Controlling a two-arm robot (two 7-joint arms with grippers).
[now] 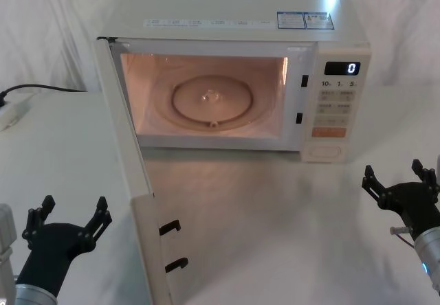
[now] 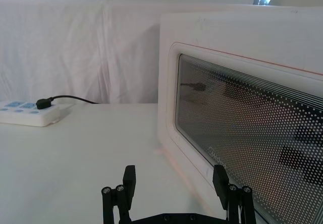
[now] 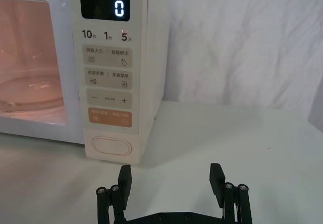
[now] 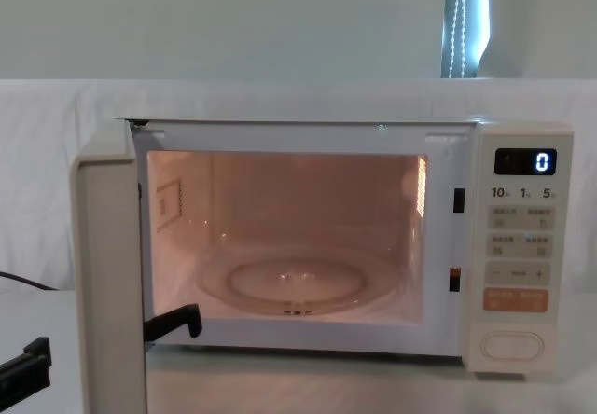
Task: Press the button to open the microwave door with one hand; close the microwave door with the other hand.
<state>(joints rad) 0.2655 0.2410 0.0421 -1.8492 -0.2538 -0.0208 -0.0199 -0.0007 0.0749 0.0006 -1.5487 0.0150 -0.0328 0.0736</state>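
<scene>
The microwave fills the upper middle of the head view, its door swung fully out on the left hinge so that it runs from the upper left of the oven down toward the bottom centre, edge-on, with two black latch hooks on its free end. The cavity is lit warm orange and the glass turntable lies inside it. On the right side of the oven front, the control panel shows a display reading 0; below the small keys sits the orange key, and beneath that the button, at the panel's bottom. The left gripper is at the lower left of the head view, fingers spread apart and holding nothing, on the outer side of the door and near it but not touching. In the left wrist view the door's dotted glass window is at the right, with a power strip and black plug at mid left on the table. The right gripper is at the lower right of the head view, also spread open and empty, well clear of the panel. The right wrist view has the button above and left of the gripper.
</scene>
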